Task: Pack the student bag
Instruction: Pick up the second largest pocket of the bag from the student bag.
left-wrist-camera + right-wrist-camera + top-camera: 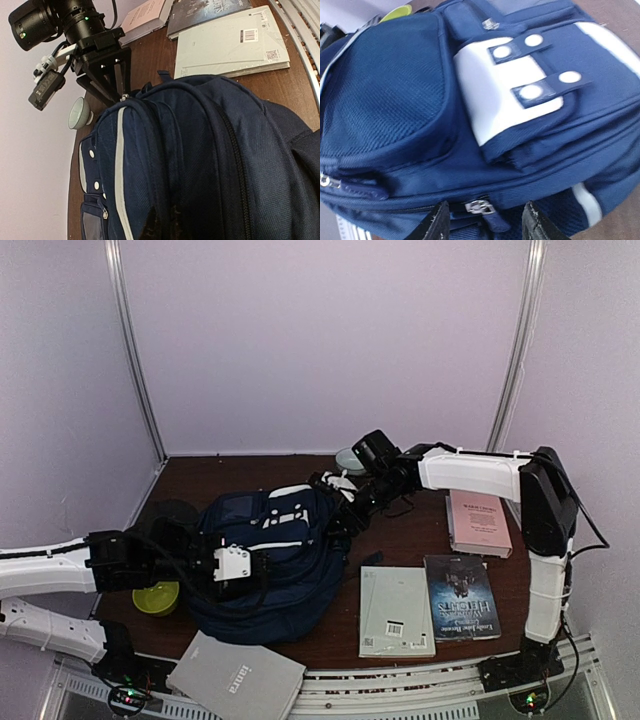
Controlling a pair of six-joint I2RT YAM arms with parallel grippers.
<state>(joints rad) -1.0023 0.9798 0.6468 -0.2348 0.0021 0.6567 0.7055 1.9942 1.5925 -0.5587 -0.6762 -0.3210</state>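
Two grippers | left gripper (162, 226) pinched closed on student bag (200, 160) fabric | right gripper (487, 225) fingers apart, straddling zip pull (479, 206)

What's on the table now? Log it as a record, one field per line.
bag: student bag, lying mid-table
left fingers: shut, pinching the bag's fabric
right fingers: open, either side of a zip pull
books: pale green book, dark book, pink book, all right of the bag
near edge: grey book
bowls: yellow-green bowl left of the bag; white bowl behind it
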